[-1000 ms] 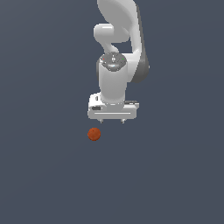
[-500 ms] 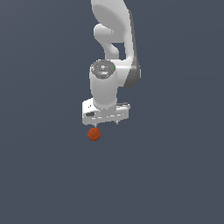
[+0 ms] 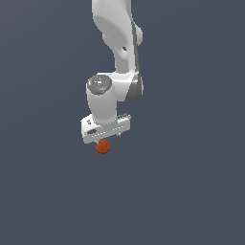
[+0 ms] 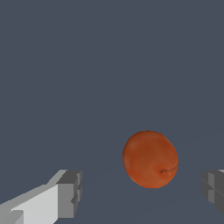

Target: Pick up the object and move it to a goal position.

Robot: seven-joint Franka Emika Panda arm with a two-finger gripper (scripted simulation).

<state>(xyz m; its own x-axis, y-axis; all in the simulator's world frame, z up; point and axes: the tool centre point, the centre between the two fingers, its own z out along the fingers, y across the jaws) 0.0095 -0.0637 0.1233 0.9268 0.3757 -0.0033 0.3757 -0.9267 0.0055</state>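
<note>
The object is a small orange-red ball on the flat grey surface; in the wrist view the ball shows a slightly mottled skin. My white gripper hangs right above it, its hand partly hiding the ball's top in the exterior view. In the wrist view the gripper is open. One grey fingertip stands on one side of the ball, the other fingertip on the opposite side. The ball lies between them, nearer the second, touching neither.
A plain dark grey surface fills both views. The white arm rises above the gripper. No other objects show.
The gripper has moved toward the exterior view's left and down, from beside the ball to right above it. The ball has not moved.
</note>
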